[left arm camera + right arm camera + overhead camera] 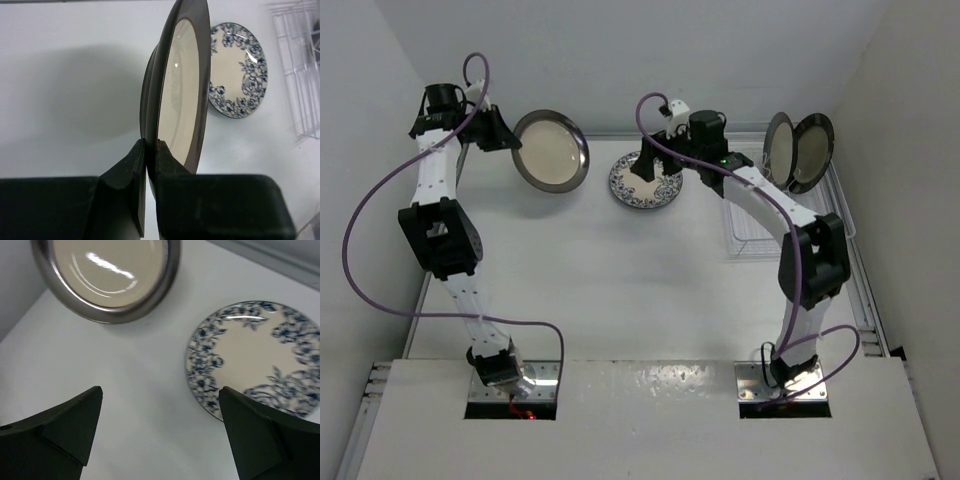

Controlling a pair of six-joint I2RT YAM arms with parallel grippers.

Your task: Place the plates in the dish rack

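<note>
My left gripper [510, 137] [151, 142] is shut on the rim of a cream plate with a dark grey rim [551, 150] [180, 85] [107, 275], which it holds tilted above the table at the far left. A white plate with a blue floral pattern [645, 182] [237, 70] [255, 357] lies flat on the table at the far middle. My right gripper [646, 168] [160, 390] hangs open over that plate's middle, holding nothing. The white wire dish rack [748, 232] [300, 85] stands at the far right with two plates [778, 150] [812, 150] upright in it.
White walls close in the table at the back and on both sides. The right arm's forearm [760, 195] reaches across the dish rack's left part. A purple cable [380, 200] loops out beside the left arm.
</note>
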